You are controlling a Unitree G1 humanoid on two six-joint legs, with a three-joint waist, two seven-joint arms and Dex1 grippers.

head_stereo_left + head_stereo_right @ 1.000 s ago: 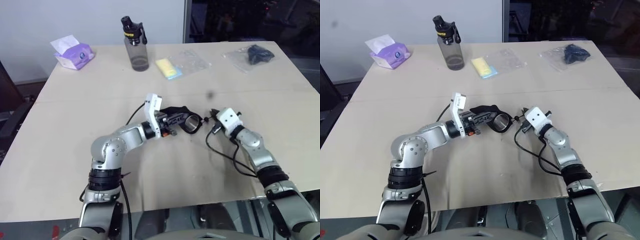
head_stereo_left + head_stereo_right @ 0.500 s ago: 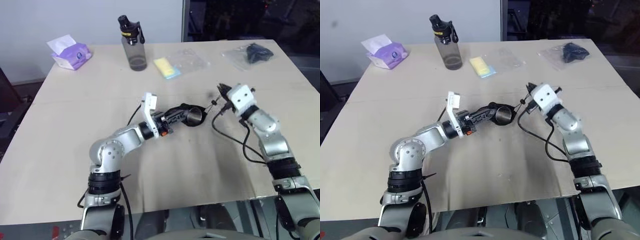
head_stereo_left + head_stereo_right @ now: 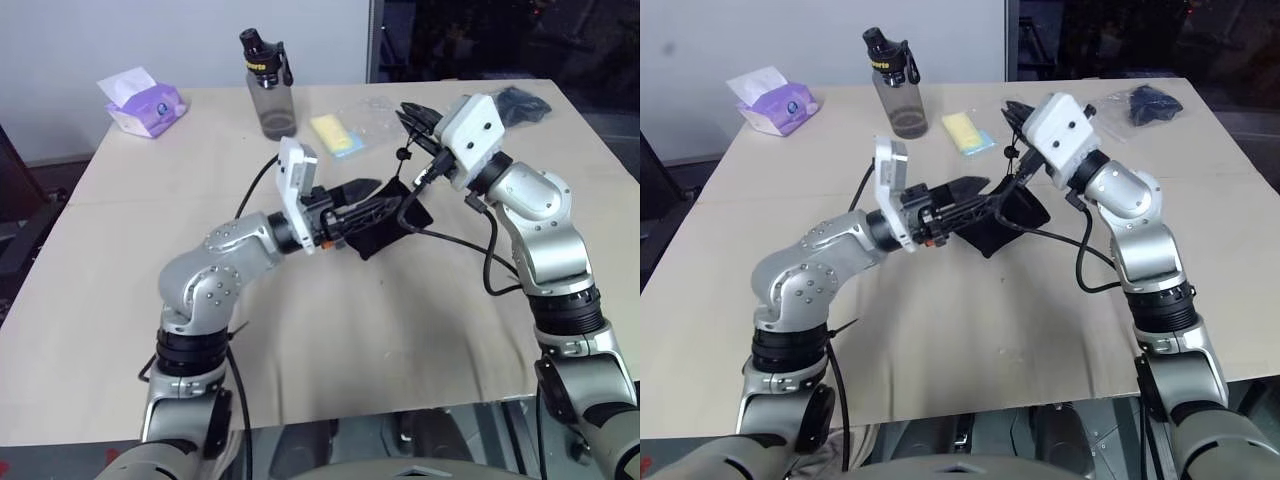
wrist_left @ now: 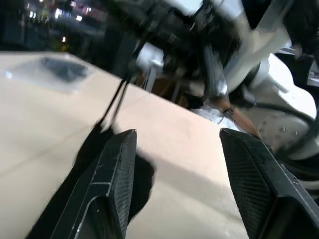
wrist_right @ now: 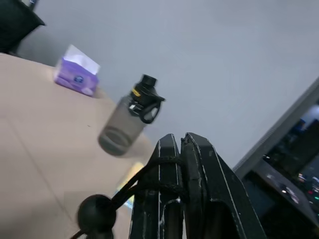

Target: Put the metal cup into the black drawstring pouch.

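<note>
right tool pinched shut on drawstring cord | black drawstring pouch hangs below it, above tabletop | left tool spread, level beside pouch, nearer arm | metal cup can't be seen, probably inside

I can't read any text, brand, number or sign here. The water bottle, at about twelve o'clock on the table, has a yellow band under its black cap, but whatever is printed on it is too small for me to make out. The purple tissue pack, at about eleven o'clock, carries a small mark I can't decipher either.
</note>
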